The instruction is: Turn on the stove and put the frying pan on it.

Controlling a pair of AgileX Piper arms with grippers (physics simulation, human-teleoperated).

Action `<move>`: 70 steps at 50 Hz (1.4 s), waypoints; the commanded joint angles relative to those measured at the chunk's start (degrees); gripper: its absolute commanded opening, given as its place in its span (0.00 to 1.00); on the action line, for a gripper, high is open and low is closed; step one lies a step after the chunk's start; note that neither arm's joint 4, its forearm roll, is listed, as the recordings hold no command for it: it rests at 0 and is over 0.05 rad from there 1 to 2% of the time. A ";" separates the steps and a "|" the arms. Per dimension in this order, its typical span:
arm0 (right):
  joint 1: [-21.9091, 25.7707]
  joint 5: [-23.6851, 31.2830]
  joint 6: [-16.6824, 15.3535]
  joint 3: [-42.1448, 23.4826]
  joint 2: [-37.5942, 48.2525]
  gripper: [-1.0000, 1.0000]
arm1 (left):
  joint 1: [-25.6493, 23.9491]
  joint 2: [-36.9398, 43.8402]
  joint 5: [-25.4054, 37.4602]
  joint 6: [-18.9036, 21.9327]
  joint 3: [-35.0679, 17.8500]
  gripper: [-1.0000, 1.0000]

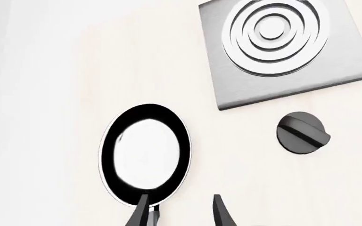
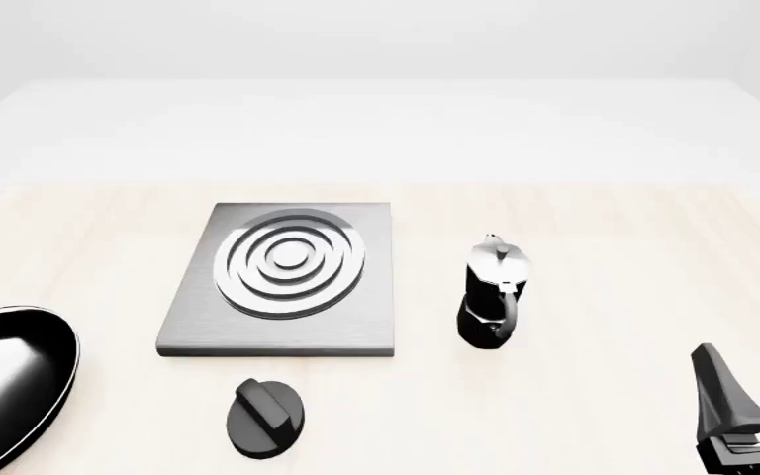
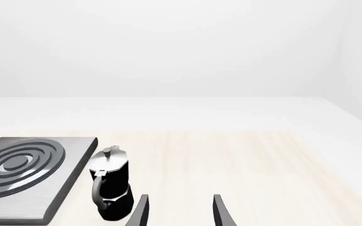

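Observation:
The stove [image 2: 195,322] is a flat grey slab with silver burner rings [image 2: 288,259], lying left of the table's middle. Its round black knob [image 2: 268,419] sits apart, just in front of the slab. The glossy black frying pan [image 2: 4,381] rests on the table at the far left, cut off by the frame edge. In the left wrist view the pan [image 1: 144,155] lies just ahead of my open left gripper [image 1: 181,214], one finger overlapping its near rim; only the start of the handle shows. The knob [image 1: 301,133] and stove [image 1: 231,84] lie beyond. My right gripper [image 2: 756,381] stands open and holds nothing at the front right.
A black-and-silver moka pot [image 2: 493,295] stands upright just right of the stove, between it and my right gripper [image 3: 179,212]. In the right wrist view the pot [image 3: 110,188] is close ahead beside the slab [image 3: 55,197].

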 commanded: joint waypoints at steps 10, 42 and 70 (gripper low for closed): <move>0.00 0.14 0.00 0.00 -0.15 1.00 | 9.71 -1.05 0.20 2.87 1.72 1.00; 0.03 0.82 0.00 0.02 -0.85 1.00 | 38.36 20.63 0.19 27.87 -8.15 1.00; 0.03 0.75 0.01 0.00 -0.75 1.00 | 57.96 18.92 0.19 46.79 -6.18 1.00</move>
